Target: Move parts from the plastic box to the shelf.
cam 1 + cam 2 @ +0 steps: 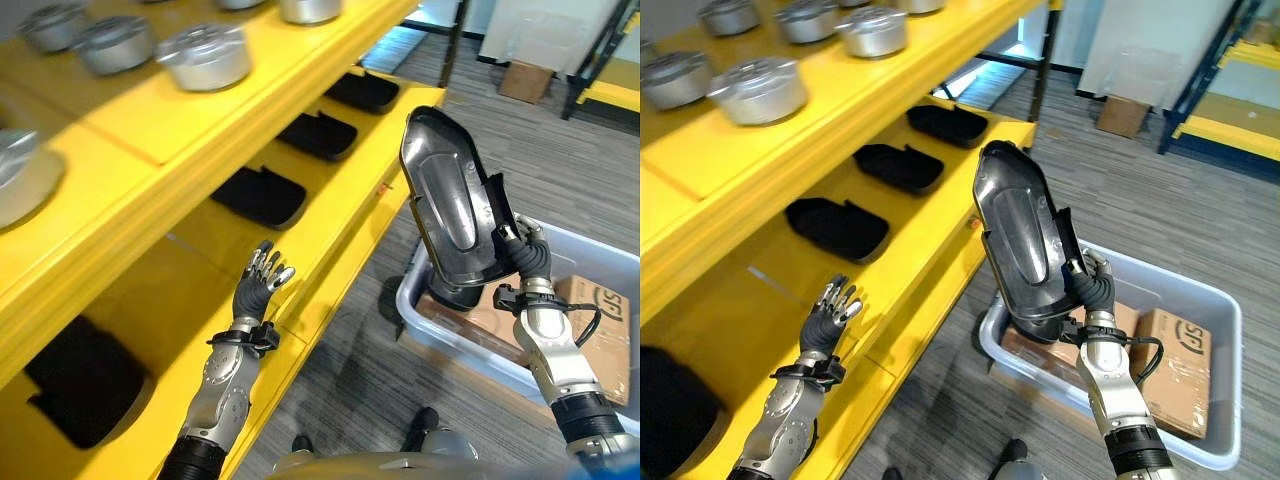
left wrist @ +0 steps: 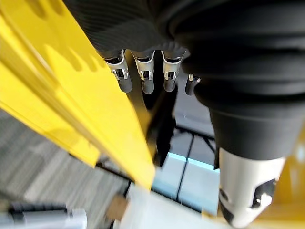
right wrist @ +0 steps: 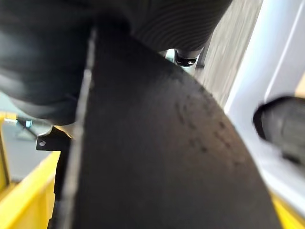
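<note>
Parts like the black moulded part (image 1: pixel 455 200) in your right hand (image 1: pixel 525 255) belong on the yellow shelf (image 1: pixel 330 235). You hold it upright by its lower end, lifted clear above the grey plastic box (image 1: pixel 1215 300), hollow side facing the camera. Your fingers are curled around its base, grasping it. That raised hold seems meant to clear the box rim before swinging toward the shelf. Matching black parts (image 1: pixel 262 195) already lie in a row on the middle level, so a bare stretch just beside them looks like the target. Your left hand (image 1: pixel 262 275) hovers over the shelf edge, fingers released and straight, holding nothing. Cardboard boxes (image 1: pixel 1175 365) sit inside the plastic box.
</note>
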Controlling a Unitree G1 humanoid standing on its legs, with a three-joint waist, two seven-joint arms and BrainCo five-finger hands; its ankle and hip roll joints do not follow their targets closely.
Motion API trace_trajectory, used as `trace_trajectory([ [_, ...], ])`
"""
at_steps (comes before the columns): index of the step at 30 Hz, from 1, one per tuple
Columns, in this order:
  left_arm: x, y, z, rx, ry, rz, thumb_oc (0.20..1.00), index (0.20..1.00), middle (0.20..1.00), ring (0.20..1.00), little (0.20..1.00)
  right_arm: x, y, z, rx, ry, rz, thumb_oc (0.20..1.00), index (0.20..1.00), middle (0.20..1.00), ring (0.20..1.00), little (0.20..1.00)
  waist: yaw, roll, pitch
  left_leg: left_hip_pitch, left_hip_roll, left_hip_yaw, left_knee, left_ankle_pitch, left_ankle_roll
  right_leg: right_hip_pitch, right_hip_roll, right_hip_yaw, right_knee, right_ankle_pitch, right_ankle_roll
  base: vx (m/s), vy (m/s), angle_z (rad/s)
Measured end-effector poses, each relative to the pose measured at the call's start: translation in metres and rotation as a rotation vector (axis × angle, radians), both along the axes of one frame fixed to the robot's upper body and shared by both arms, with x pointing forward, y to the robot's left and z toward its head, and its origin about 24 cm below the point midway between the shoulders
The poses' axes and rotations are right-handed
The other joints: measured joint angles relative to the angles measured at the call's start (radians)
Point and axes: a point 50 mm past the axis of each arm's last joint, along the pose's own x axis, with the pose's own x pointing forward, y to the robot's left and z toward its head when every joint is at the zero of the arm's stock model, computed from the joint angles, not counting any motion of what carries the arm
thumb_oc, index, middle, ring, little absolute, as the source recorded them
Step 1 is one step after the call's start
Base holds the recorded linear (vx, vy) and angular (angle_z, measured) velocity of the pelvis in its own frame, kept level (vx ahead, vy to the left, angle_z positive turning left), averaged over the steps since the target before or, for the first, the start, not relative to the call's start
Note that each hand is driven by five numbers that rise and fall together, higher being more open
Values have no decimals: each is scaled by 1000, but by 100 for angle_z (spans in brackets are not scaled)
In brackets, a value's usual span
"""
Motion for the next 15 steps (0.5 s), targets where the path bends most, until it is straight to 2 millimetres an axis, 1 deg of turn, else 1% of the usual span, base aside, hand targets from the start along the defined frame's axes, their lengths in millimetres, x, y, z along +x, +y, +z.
trace_trajectory([
  [1,-10,7,-7,21,37,10,1000,1000,1000,1000,1000,0,5,-2,23,1,5,200,200,200,200,200,36,-19,-2,0,-32,-13,-9,-15,28,20,-22,-4,-29,23,17,-49,192,63],
  [2,-15,12,-10,38,57,16,1000,1000,1000,1000,1000,0,8,-4,35,1,6,200,200,200,200,200,57,-36,-3,-4,-51,-17,-14,-16,35,30,-37,-13,-45,40,31,-46,167,56],
  [3,-20,16,-13,61,71,28,1000,1000,1000,1000,1000,0,12,-6,58,2,5,200,200,200,200,200,61,-54,3,-7,-63,-27,-13,-15,44,52,-50,-41,-58,60,45,-24,107,64],
  [4,-22,17,-14,68,79,32,1000,1000,1000,1000,1000,-1,15,-8,75,6,3,200,200,200,200,200,57,-65,7,-8,-73,-47,-14,-14,51,68,-59,-59,-58,65,44,-17,65,68],
  [5,-25,19,-16,76,93,34,1000,1000,1000,1000,1000,-2,18,-12,92,16,5,200,200,200,200,200,55,-81,3,-8,-82,-61,-18,-6,65,75,-65,-61,-57,67,42,-8,46,60],
  [7,-27,24,-16,84,101,51,1000,1000,1000,1000,1000,-3,25,-16,100,30,28,200,200,200,200,200,59,-109,-5,-11,-98,-85,-17,10,68,81,-82,-59,-53,77,28,-25,52,50],
  [8,-29,28,-17,90,107,63,1000,1000,1000,1000,1000,-3,28,-17,99,35,44,200,200,200,200,200,69,-112,-1,-13,-100,-96,-13,14,73,84,-96,-59,-33,88,14,-29,70,39],
  [9,-29,28,-15,91,103,62,1000,1000,1000,1000,1000,-3,30,-18,101,42,48,200,200,200,200,200,76,-113,-1,-11,-100,-96,-8,15,74,86,-102,-59,-20,97,7,-32,69,30],
  [11,-29,30,-10,92,78,71,1000,1000,1000,1000,1000,-3,34,-20,101,51,67,200,200,200,200,200,86,-112,-1,-3,-101,-100,2,14,75,94,-115,-58,19,112,14,-40,49,23],
  [12,-28,32,-8,96,70,78,1000,1000,1000,1000,1000,-3,34,-20,100,52,75,200,200,200,200,200,95,-107,3,6,-98,-102,5,15,77,92,-134,-56,57,109,19,-54,45,22],
  [13,-27,34,-6,105,63,84,1000,1000,1000,1000,1000,-2,37,-20,99,54,90,200,200,200,200,200,107,-103,5,12,-96,-113,9,12,82,82,-140,-49,70,68,72,-110,123,15],
  [14,-26,37,-4,122,58,87,1000,1000,1000,1000,1000,1,41,-18,98,48,109,200,200,200,200,200,110,-115,2,1,-102,-117,16,8,87,85,-133,-43,18,75,82,-161,222,31],
  [15,-26,43,-2,146,55,95,1000,1000,1000,1000,1000,3,45,-16,113,39,117,200,200,200,200,200,110,-140,8,-12,-126,-126,28,4,83,99,-133,-52,-27,119,73,-139,198,31],
])
